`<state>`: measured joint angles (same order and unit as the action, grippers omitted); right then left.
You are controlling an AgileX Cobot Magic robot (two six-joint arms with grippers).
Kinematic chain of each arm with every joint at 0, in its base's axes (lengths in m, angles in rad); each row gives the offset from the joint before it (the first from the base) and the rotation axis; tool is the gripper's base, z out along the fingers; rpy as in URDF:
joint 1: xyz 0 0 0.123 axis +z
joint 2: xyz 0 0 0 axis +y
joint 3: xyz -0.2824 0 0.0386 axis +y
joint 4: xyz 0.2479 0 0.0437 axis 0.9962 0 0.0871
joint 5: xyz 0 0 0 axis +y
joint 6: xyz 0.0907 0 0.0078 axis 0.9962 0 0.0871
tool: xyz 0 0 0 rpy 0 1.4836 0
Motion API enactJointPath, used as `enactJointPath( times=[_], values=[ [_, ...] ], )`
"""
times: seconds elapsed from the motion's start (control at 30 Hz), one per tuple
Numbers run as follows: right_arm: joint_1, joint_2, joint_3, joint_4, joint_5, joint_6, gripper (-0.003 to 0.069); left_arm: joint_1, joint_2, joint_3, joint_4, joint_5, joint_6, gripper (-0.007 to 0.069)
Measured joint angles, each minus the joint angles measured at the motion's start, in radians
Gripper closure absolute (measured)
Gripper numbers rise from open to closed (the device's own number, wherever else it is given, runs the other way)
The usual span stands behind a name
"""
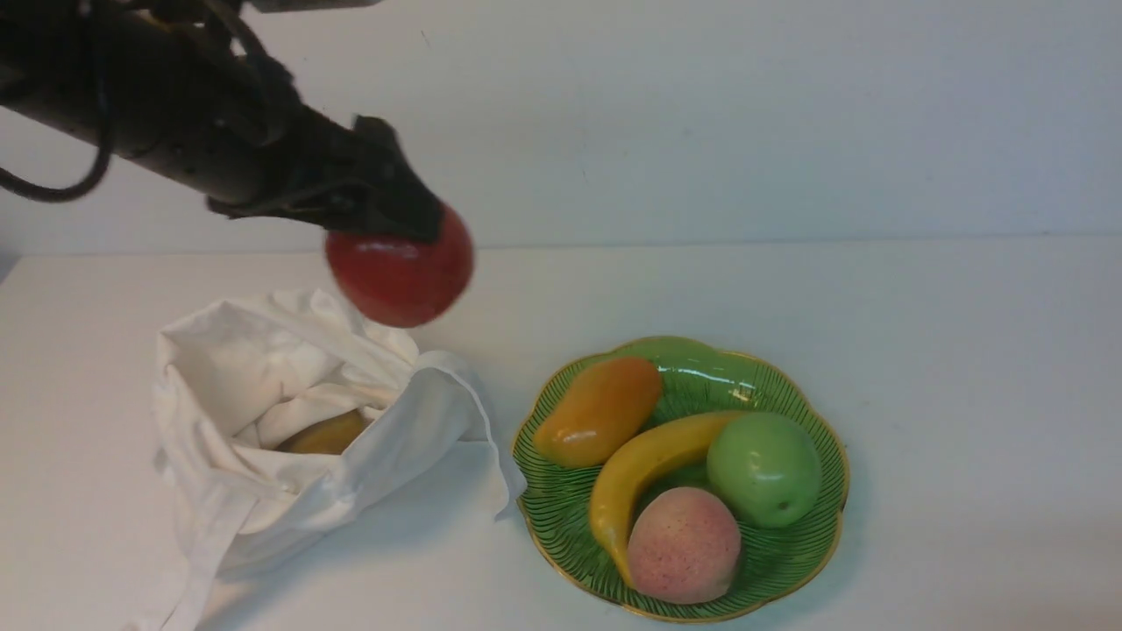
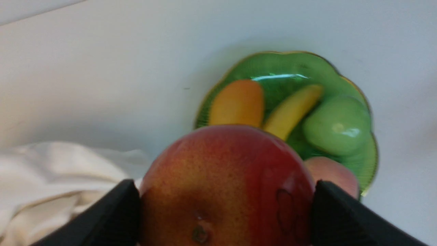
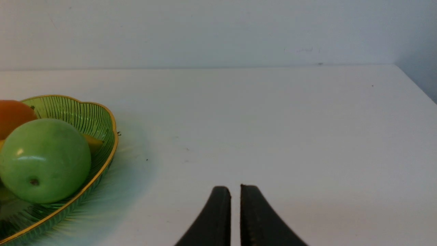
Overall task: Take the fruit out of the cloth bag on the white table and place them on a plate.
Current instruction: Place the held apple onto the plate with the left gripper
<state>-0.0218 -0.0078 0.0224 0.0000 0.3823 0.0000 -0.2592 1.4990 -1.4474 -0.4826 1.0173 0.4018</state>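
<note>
You have nothing to read in any of the three views. No lettering, label, brand mark, number or sign shows on the red apple [image 1: 399, 276], the cloth bag [image 1: 263, 368], the plate [image 1: 561, 513] or the bench [image 1: 964, 350]. The front view blurs the apple, so fine print there could not be told.

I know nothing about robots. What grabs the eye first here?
A red apple hangs in mid-air, clamped in the left gripper above the white cloth bag. To the right, a green plate with a gold rim holds a banana, a green apple, a peach and an orange fruit. One yellowish fruit peeks from the bag.
</note>
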Motion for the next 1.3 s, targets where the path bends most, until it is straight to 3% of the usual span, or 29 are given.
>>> enactJointPath(
  times=[0.13,0.17,0.23,0.43,0.8,1.0,1.2,1.3],
  values=[
    [0.000,0.000,0.000,0.006,0.000,0.000,0.0622,-0.161,0.033,0.000,-0.019,-0.038,0.039,0.0047],
    [0.000,0.000,0.000,0.006,0.000,0.000,0.0622,-0.161,0.036,0.000,-0.020,-0.044,0.039,0.0047],
    [0.000,0.000,0.000,0.006,0.000,0.000,0.0622,-0.239,0.081,0.000,-0.024,-0.130,0.046,0.0047],
    [0.000,0.000,0.000,0.000,0.000,0.000,0.0622,-0.336,0.252,0.000,-0.028,-0.323,0.020,0.0047],
    [0.000,0.000,0.000,0.000,0.000,0.000,0.0622,-0.346,0.399,0.000,0.029,-0.370,-0.043,0.0046],
    [0.000,0.000,0.000,0.000,0.000,0.000,0.0622,-0.337,0.390,0.000,0.103,-0.365,-0.080,-0.0055],
    [0.000,0.000,0.000,0.000,0.000,0.000,0.0622,-0.327,0.307,0.000,0.110,-0.354,-0.106,-0.0057],
    [0.000,0.000,0.000,0.006,0.000,0.000,0.0622,-0.323,0.246,0.000,0.117,-0.326,-0.114,-0.0018]
  ],
)
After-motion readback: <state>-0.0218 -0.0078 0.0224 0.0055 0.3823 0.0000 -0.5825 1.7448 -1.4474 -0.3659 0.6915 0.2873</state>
